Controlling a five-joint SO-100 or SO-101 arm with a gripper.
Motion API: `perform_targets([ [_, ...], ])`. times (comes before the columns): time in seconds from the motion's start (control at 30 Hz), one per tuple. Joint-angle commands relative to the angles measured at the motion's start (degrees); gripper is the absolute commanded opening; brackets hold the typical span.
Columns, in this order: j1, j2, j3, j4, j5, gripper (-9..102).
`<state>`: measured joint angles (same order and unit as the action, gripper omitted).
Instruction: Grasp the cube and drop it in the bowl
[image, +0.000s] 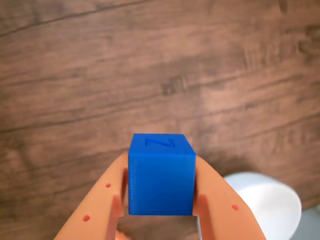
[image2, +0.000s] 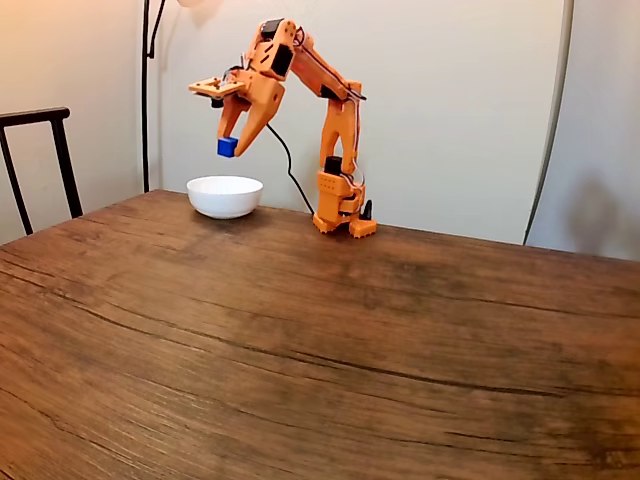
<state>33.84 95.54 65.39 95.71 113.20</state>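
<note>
Fixed view shows the wooden table (image2: 330, 340), then my arm (image2: 335, 130) reaching over the white bowl (image2: 224, 195). My pincer (image2: 230, 147) pinches the cube (image2: 228, 147), held in the air just above the bowl. It looks light, stiff and smooth-sided, so I judge opposite flat faces the best hold. Solid blue, with a faint mark embossed on top (image: 161, 142).

"Z" (embossed) on cube (image: 161, 172) top

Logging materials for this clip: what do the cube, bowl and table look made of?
Cube: likely 3D-printed plastic, matte blue, fine layer lines.
Bowl: smooth plain white, ceramic or plastic; unclear which.
Table: dark wood or wood-look veneer, visible grain.
</note>
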Motion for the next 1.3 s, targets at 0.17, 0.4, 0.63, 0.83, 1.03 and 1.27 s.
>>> perform_targets([
  [0.17, 15.8, 10.6, -2.4, 4.0, 13.4, 2],
  [0.4, 29.1, 14.4, 4.9, 3.0, 21.4, 3],
  [0.63, 41.5, 17.2, 16.3, -4.6, 27.6, 3],
  [0.83, 47.6, 17.2, 25.9, -11.7, 31.1, 2],
  [1.03, 51.3, 17.3, 35.0, -21.2, 31.0, 2],
  [1.27, 53.7, 16.7, 41.5, -28.0, 31.1, 3],
])
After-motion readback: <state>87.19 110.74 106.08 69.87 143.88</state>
